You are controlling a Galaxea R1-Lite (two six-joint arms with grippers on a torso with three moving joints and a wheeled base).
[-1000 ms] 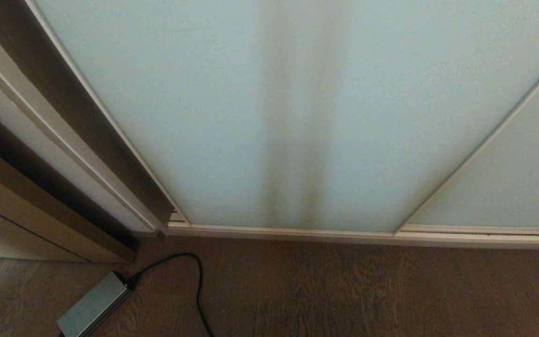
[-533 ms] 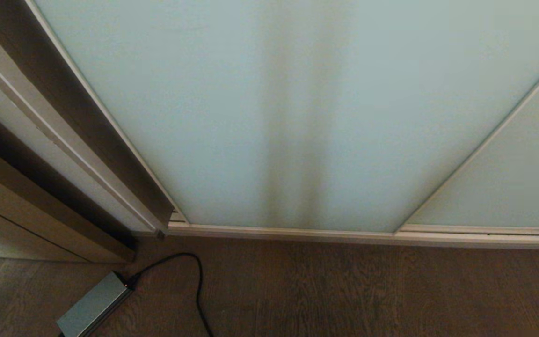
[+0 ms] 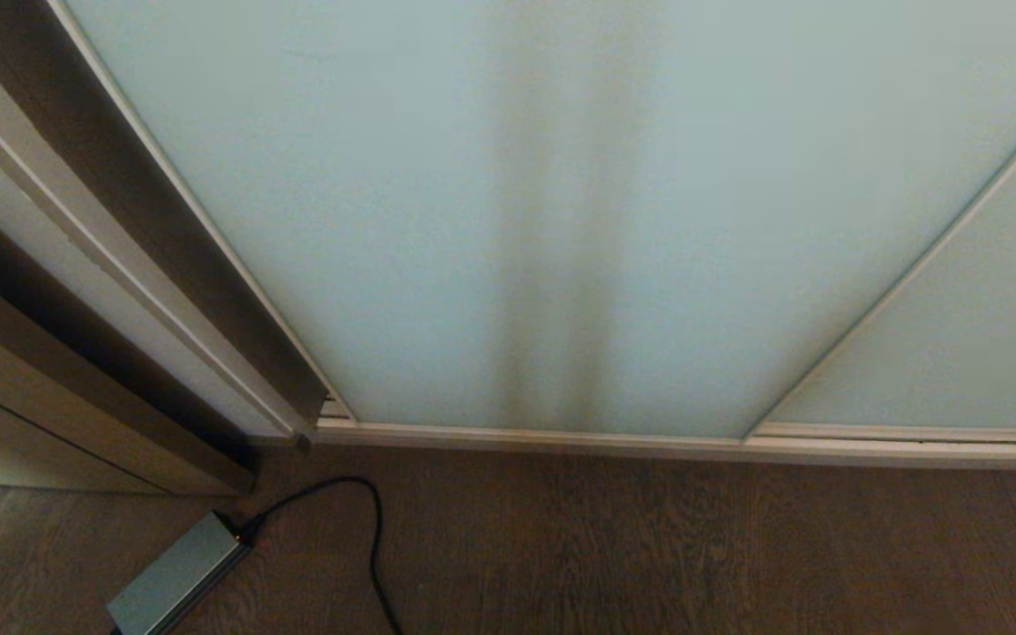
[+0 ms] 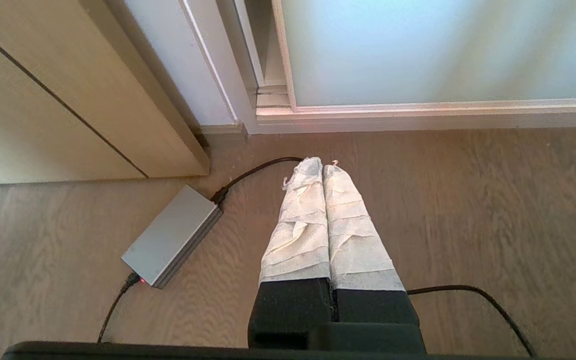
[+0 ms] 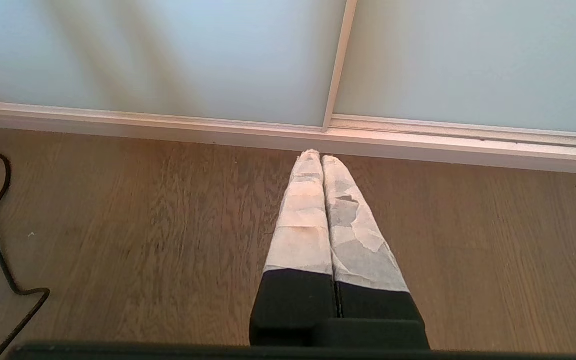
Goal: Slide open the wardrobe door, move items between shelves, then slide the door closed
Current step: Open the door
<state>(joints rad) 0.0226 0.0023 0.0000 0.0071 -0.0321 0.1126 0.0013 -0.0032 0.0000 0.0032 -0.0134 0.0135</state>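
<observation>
Straight ahead of the robot stands the sliding wardrobe door [image 3: 490,220], a tall pane of pale blue-green frosted glass in a thin off-white frame, pulled almost fully across, with a narrow gap at its left edge. A second frosted panel [image 3: 958,353] sits just beside it on the right, the two meeting at a slim upright strip. Both run in the bottom track [image 3: 649,441] against the wooden floor [image 3: 649,547]. Down on the floor to the left lies a grey power brick [image 3: 175,575] with a black cable [image 3: 374,529] curling away from it, near a beige cabinet [image 4: 43,100]. The left pincer [image 4: 322,165] hangs low over the floor, its white-wrapped fingers pressed together and holding nothing. The right pincer [image 5: 321,156] hangs the same way near the track, fingers closed and empty
</observation>
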